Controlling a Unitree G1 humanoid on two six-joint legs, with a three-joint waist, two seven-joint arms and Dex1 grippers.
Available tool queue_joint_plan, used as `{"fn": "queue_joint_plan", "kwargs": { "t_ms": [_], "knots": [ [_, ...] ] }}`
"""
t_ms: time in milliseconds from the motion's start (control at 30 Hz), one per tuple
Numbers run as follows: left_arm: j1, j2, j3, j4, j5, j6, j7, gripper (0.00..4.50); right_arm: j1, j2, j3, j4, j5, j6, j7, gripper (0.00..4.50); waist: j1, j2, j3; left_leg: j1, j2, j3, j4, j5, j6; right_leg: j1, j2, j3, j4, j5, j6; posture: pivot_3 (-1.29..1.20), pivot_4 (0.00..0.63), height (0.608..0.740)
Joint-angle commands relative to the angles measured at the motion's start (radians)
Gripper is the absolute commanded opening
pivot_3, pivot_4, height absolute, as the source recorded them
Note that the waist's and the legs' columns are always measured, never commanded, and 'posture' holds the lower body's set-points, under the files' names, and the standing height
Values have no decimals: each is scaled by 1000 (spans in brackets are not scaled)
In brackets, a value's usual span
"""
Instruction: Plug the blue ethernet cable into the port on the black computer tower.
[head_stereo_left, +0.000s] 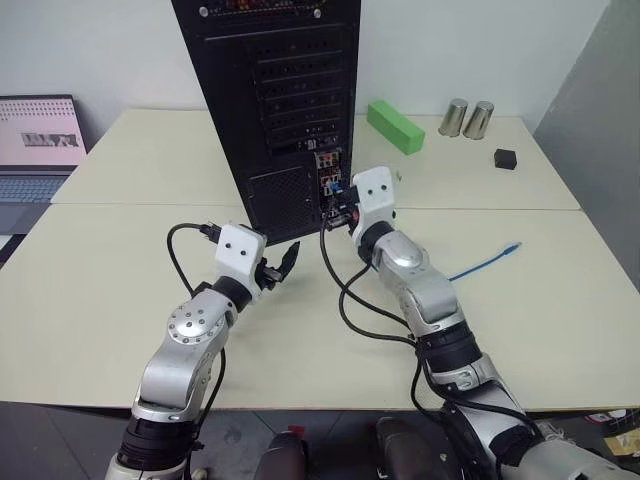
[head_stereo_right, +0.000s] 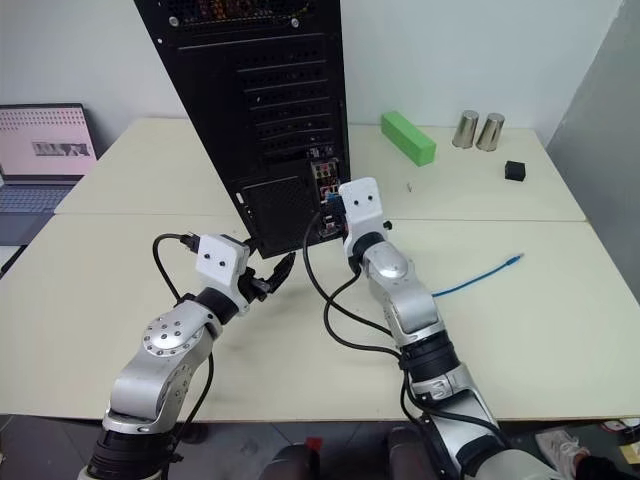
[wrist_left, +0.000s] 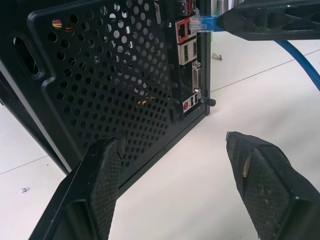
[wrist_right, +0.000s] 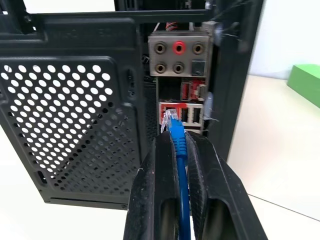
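Right hand (wrist_right: 176, 150) pinches blue ethernet cable (wrist_right: 178, 140) behind its plug, aiming at port (wrist_right: 175, 114); left hand (wrist_left: 182, 170) stands wide, empty.

Table (head_stereo_left: 120, 270) (tower (head_stereo_left: 280, 100), green block (head_stereo_left: 395, 127))

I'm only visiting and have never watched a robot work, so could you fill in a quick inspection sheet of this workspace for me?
Surface: pale table, two tops pushed together.
Job's things: black computer tower upright at the back; blue ethernet cable, its clear plug just short of the port, not yet in.
Clutter: green block, two metal cups, small black cube.
Grippers: right gripper shut on the cable near the plug; left gripper open, holding nothing, beside the tower's vent grille.
Cables: the blue cord's free end lies on the table; black wires loop off the arms.
Surroundings: laptop at left, white wall behind.
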Motion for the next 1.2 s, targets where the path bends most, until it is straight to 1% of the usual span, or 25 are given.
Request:
{"fn": "queue_joint_plan", "kwargs": {
  "t_ms": [33,267,1200],
  "knots": [
    [-11,-6,4,-38,22,-18,-4,3416,-41,17,-13,-3,-13,-39,2,0,0,0,0,0,0,0,0,0,0,0,0,0,0,0,0,0,150,740],
    [-18,-16,4,-31,39,-22,-11,3416,-53,23,-23,42,-25,-60,-2,0,0,0,0,0,0,0,0,0,0,0,0,0,0,0,0,0,150,740],
    [-22,-39,9,-27,67,-22,-29,3416,-46,33,-25,91,-67,-78,-1,0,0,0,0,0,0,0,0,0,0,0,0,0,-1,0,0,0,150,740]
  ]
}}
